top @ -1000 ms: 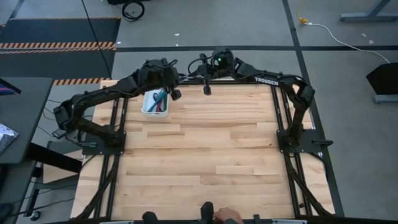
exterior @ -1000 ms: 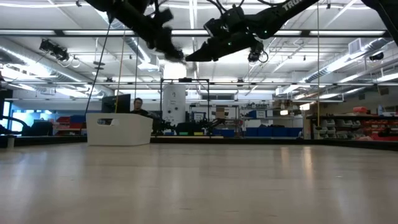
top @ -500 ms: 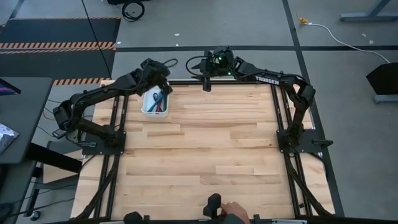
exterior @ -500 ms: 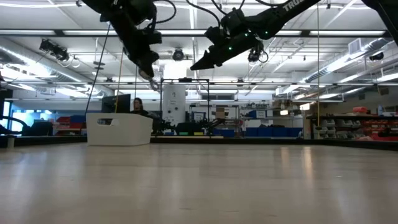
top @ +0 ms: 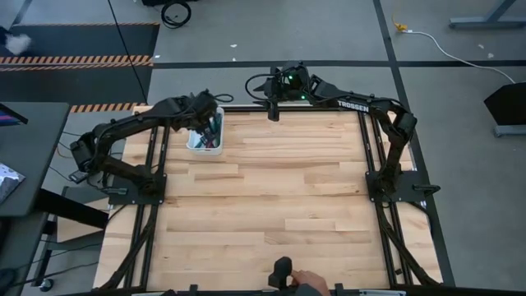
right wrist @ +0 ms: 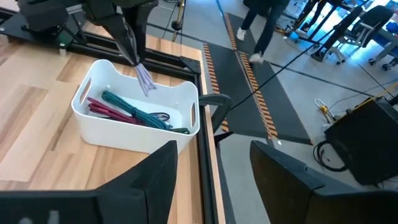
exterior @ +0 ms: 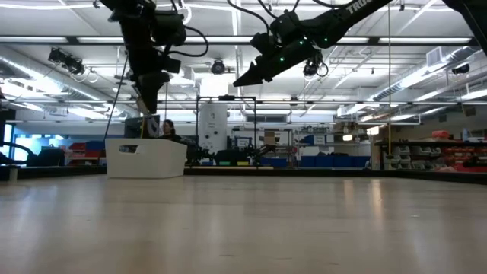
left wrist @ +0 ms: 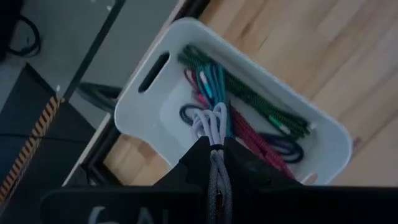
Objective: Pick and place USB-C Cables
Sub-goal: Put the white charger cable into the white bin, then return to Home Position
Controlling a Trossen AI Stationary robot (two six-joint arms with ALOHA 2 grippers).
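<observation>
Left gripper (left wrist: 214, 163) is pinched on the pale lilac-grey cable (left wrist: 213, 127), fingers nearly together with the bundle's looped end sticking out past the tips. It hangs directly over the white bin (left wrist: 149, 134), the loops dangling just above the contents; can't tell if they touch anything below. In the right wrist view the same gripper (right wrist: 132, 48) points down into the bin (right wrist: 109, 140) with the lilac cable (right wrist: 144, 78) trailing from its tips.

Inside the bin: dark green cable (left wrist: 249, 99) along the far wall, teal cable (left wrist: 214, 84) next to it, magenta cable (left wrist: 255, 146) crossing under them, purple cable (left wrist: 280, 146) looped at one end. All four lie tangled together on the bin floor.

High view: bin (top: 197, 144) sits upper left of the frame, near the table's (top: 279, 197) back-left corner, left gripper (top: 205, 117) on top of it. Low view: bin (exterior: 144, 158) at left middle, left gripper (exterior: 144, 103) above it.

Right gripper (right wrist: 211, 165) is about half open, nothing between the fingers. It sits raised at top centre of the high view (top: 274, 113), over the table's back edge, well apart from the bin.

A person's hand (top: 306, 284) shows at the bottom edge of the high view. Legs of a walking person (right wrist: 264, 28) show upper right in the right wrist view.
</observation>
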